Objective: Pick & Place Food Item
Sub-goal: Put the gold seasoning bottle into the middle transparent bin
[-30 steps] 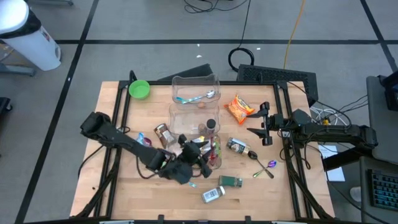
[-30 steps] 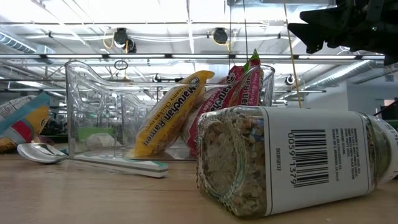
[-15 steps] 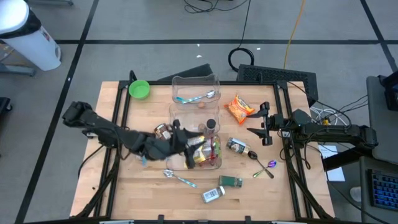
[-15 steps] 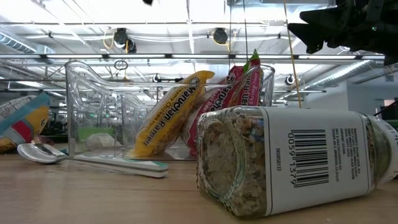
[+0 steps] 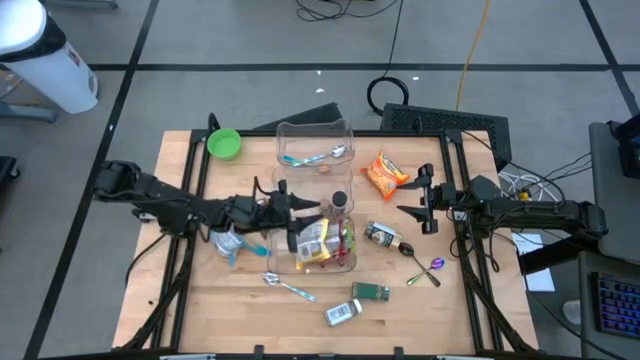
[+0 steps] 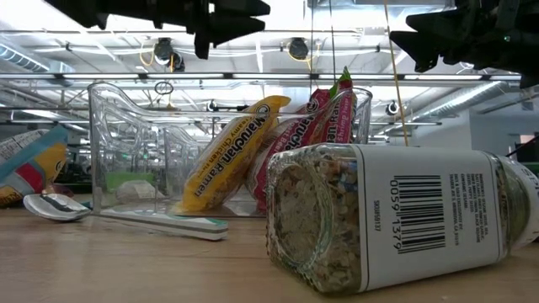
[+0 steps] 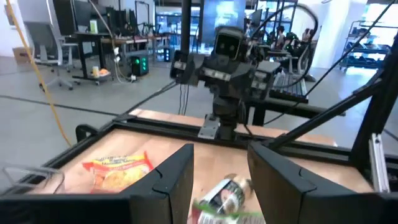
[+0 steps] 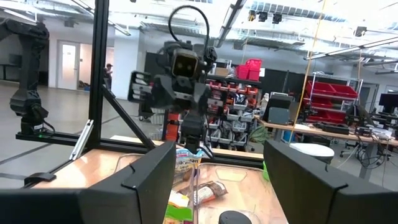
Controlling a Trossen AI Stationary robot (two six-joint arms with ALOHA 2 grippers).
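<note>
High view, table: we see a wooden table (image 5: 200, 300) with many small things on it.
Left gripper: the left gripper (image 5: 300, 210) hangs over the near clear bin (image 5: 345, 262). Its two fingers are spread apart and we see nothing between them.
Right gripper: the right gripper (image 5: 412, 203) waits at the right side of the table. Its fingers are spread too, with nothing in them.
Food packs: a yellow ramen pack (image 5: 312, 252) stands inside the near clear bin, with red packs (image 6: 307, 135) beside it. In the low view the yellow ramen pack leans against the red ones.
Orange snack bag: it (image 5: 384, 173) lies flat on the table, between the far clear bin (image 5: 345, 130) and the right gripper.
Far clear bin: a blue-handled spoon (image 5: 315, 156) lies in it.
Green bowl: it (image 5: 224, 144) sits at the far left corner.
Spice jar: it (image 6: 396, 219) lies on its side at the front of the table, well apart from both grippers.
Crinkly pack: a blue and silver pack (image 5: 226, 243) lies just left of the near clear bin, under the left arm.
</note>
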